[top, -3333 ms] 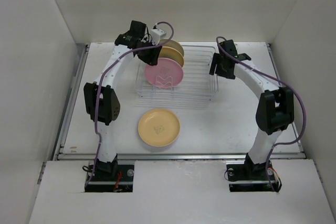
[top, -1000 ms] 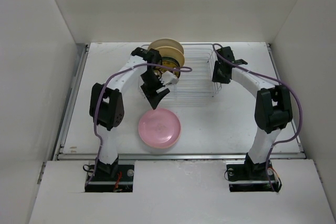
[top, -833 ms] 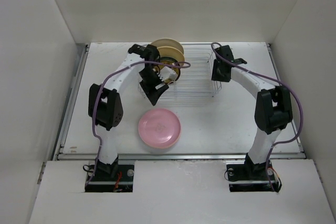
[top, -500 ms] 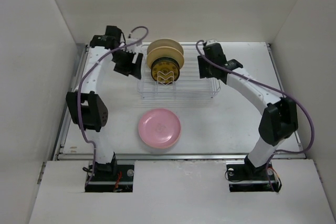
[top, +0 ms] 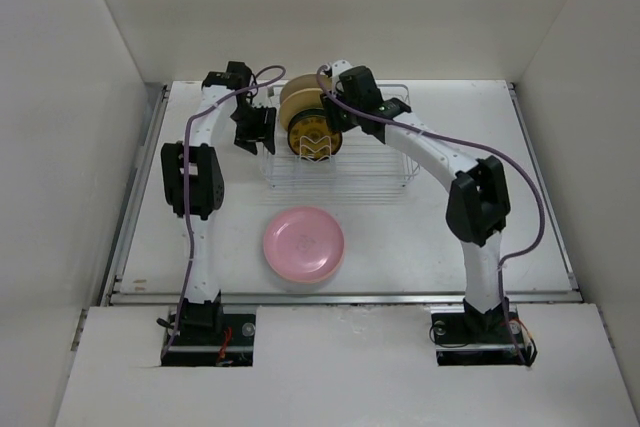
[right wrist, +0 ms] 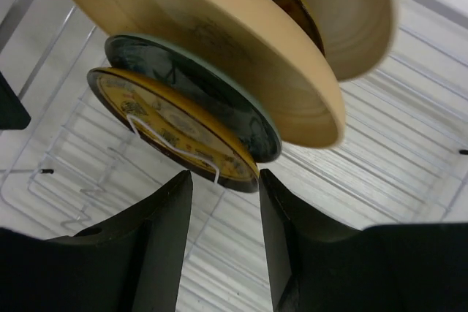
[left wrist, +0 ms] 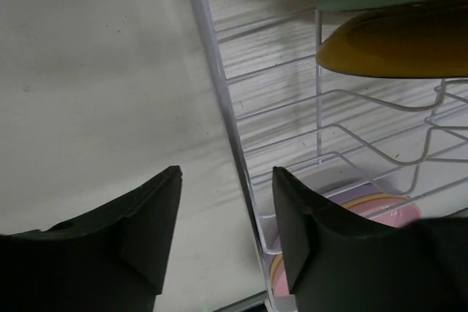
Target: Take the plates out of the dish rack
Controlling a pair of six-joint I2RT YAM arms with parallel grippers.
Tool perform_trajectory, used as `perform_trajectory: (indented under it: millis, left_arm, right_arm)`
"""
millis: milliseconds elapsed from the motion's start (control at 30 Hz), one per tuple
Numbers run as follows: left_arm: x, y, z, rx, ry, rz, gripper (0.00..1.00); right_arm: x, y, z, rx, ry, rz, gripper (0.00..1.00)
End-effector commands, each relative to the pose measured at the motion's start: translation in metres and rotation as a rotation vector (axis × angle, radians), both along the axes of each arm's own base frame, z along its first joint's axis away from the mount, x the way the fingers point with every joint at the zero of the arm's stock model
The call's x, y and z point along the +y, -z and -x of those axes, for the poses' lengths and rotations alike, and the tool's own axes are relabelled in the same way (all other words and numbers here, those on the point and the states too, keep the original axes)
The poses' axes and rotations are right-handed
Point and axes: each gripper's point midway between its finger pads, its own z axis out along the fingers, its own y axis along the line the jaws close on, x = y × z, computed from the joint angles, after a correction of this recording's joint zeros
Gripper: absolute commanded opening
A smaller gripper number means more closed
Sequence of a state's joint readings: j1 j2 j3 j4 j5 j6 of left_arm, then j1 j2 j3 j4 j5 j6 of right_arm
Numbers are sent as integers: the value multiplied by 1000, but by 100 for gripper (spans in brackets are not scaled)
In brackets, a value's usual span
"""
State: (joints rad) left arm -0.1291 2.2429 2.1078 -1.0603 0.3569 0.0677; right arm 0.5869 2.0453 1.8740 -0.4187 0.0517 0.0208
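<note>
Since the earlier top views, the right arm (top: 420,142) had been carried from the right end of the dish rack (top: 385,162) across to the plates standing at its left end. The left arm (top: 215,112) had been drawn back to the rack's left side. The pink plate (top: 303,244), formerly upright in the rack, had been laid on the tabletop (top: 430,237), over the yellow one.

About half of the unloading was judged done. In the left wrist view, a yellow rim (left wrist: 362,199) and a lavender rim (left wrist: 333,189) were seen stacked with the pink plate, in front of the rack. Left in the rack were a large cream plate (right wrist: 219,42), a second cream plate (right wrist: 351,12) with a brown edge glimpsed between them, a teal patterned plate (right wrist: 190,85) and an amber patterned plate (right wrist: 168,126).

The left jaws were held apart and empty astride the rack's left rim wire. The right jaws were also held apart, just below the amber plate's edge, with nothing clamped.

No brand or label was found. The amber plate's pattern and a faint mark at the pink plate's centre could not be read as writing.
</note>
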Motion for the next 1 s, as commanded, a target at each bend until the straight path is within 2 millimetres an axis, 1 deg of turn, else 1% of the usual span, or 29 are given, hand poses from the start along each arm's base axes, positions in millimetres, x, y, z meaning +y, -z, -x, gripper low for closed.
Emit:
perform_trajectory:
  millis: [0, 33, 67, 100, 133, 167, 200, 233, 267, 300, 333, 367, 400, 433, 467, 533, 567, 633, 667, 767, 800, 833, 933, 967]
  left_arm:
    - [1, -22, -1, -30, -36, 13, 48]
    - [1, -18, -2, -19, -36, 11, 43]
    - [1, -14, -2, -10, -36, 10, 38]
    - [1, -14, -2, -10, -36, 10, 31]
    - [1, -9, -2, 0, -36, 8, 19]
    - [1, -5, -2, 9, -36, 7, 14]
    - [-2, -2, -1, 21, -33, 20, 4]
    - [-2, -2, -1, 21, -32, 21, 4]
    - [-2, -2, -1, 24, -41, 22, 0]
    - [-2, 2, -1, 33, -41, 21, 0]
    - [-3, 2, -1, 36, -49, 22, 0]
    - [-4, 4, 2, 48, -47, 31, 0]
    - [-3, 3, 1, 50, -53, 46, 0]
    - [-2, 6, 4, 61, -53, 45, 0]
    - [-5, 5, 4, 63, -50, 59, 0]
    - [-4, 8, 6, 74, -50, 58, 0]
    - [-3, 12, 6, 82, -52, 48, 0]
    - [-1, 13, 6, 80, -55, 36, 0]
    - [-1, 13, 6, 80, -55, 36, 0]
    - [-1, 17, 6, 89, -55, 35, 0]
    - [-1, 17, 6, 89, -55, 35, 0]
    - [-1, 17, 6, 89, -55, 35, 0]
    - [-1, 17, 6, 89, -55, 35, 0]
    - [-1, 17, 6, 89, -55, 35, 0]
  right_arm:
    - [13, -13, -15, -39, -37, -30, 47]
    - [16, -9, -16, -38, -45, -35, 46]
    - [19, -11, -18, -41, -53, -42, 46]
    - [21, -7, -21, -38, -53, -41, 45]
    - [24, -1, -20, -27, -63, -41, 44]
    - [26, -6, -21, -33, -71, -51, 44]
    - [28, 1, -20, -19, -82, -51, 44]
    - [29, 8, -21, -8, -82, -45, 44]
    - [30, 6, -22, -17, -82, -50, 44]
    - [31, 10, -24, -15, -82, -49, 43]
    - [32, 19, -25, -2, -82, -41, 43]
    - [33, 14, -27, -11, -82, -46, 39]
    - [33, 22, -27, 1, -82, -39, 39]
    - [34, 22, -26, 4, -90, -43, 39]
    - [35, 28, -27, 12, -89, -39, 39]
    - [28, 28, -32, -3, -49, -16, 47]
    - [28, 28, -32, -3, -48, -16, 49]
    - [29, 28, -31, 0, -56, -20, 50]
    - [26, 26, -34, -5, -55, -29, 50]
    - [29, 31, -38, -3, -55, -28, 50]
    - [31, 37, -37, 13, -61, -36, 47]
    - [31, 37, -37, 13, -61, -36, 40]
    - [32, 38, -34, 24, -68, -35, 25]
    - [30, 28, -32, 12, -69, -42, 13]
